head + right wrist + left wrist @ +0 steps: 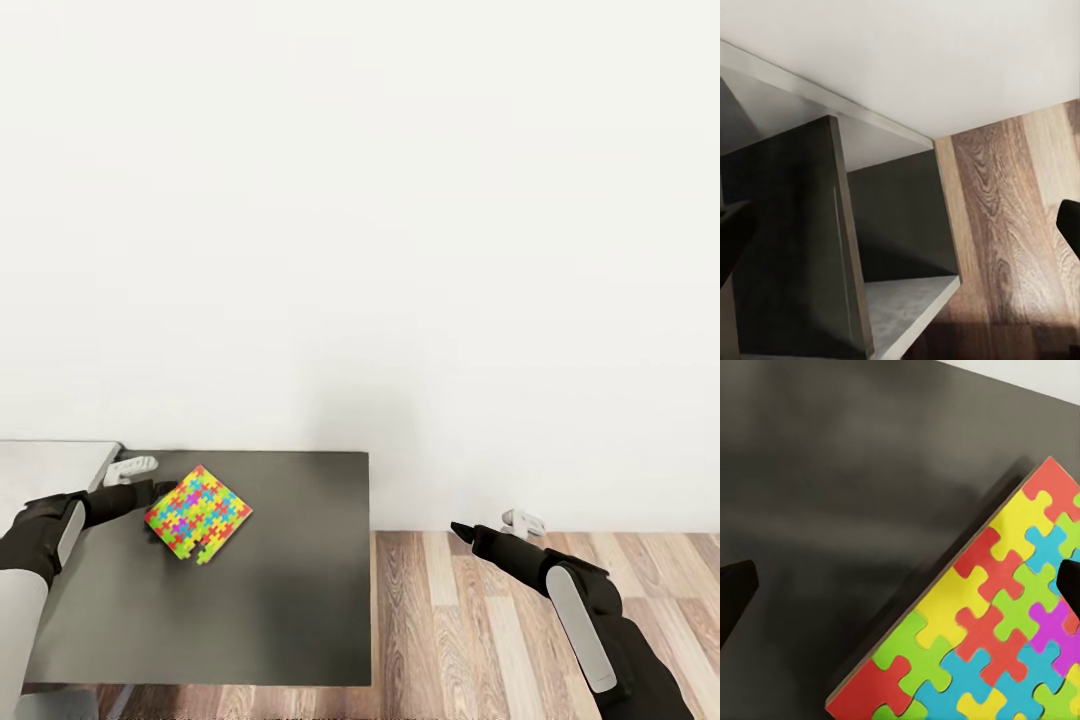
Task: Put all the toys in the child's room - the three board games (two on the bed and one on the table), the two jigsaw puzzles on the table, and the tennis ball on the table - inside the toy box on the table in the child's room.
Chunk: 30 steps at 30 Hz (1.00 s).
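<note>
While the left tool (150,497) sits spread wide around the jigsaw puzzle (198,513) on the dark tabletop (300,600), not clamped yet, we're at the pickup step. Next it needs to pinch. Right tool (480,530) hangs released over the floor.

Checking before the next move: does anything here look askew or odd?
The jigsaw puzzle sits turned diagonally to the edges of the dark table, right at the left tool, whose fingers stand open on either side of it. Nothing looks spilled or damaged.
</note>
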### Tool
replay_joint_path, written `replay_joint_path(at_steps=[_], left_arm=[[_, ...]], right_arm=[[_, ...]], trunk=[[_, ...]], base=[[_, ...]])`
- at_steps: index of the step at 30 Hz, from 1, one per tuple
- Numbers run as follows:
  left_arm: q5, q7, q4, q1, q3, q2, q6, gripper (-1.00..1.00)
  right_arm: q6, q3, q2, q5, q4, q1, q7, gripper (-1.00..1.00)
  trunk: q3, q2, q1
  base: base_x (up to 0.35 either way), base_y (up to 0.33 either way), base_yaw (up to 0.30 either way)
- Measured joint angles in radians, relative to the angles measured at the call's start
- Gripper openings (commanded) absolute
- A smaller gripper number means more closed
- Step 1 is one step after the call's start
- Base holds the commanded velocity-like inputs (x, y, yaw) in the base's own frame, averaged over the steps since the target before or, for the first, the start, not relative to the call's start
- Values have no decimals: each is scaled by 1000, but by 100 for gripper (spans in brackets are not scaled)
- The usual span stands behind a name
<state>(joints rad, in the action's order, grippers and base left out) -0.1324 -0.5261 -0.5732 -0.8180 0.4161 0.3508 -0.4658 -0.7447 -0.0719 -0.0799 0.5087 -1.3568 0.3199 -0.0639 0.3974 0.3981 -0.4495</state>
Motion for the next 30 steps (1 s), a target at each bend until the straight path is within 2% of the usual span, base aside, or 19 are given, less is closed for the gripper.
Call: replay_joint_path(at_steps=[24, 30], left_arm=[[0, -11, 4, 0, 2, 0, 5, 100], [18, -13, -4, -1, 1, 0, -2, 100]], right_arm=[[0, 0, 0, 0, 0, 0, 0, 100], [0, 0, 0, 0, 0, 0, 0, 100]], trunk=[[39, 0, 0], [49, 1, 1]], base=[[0, 0, 0], [0, 0, 0]])
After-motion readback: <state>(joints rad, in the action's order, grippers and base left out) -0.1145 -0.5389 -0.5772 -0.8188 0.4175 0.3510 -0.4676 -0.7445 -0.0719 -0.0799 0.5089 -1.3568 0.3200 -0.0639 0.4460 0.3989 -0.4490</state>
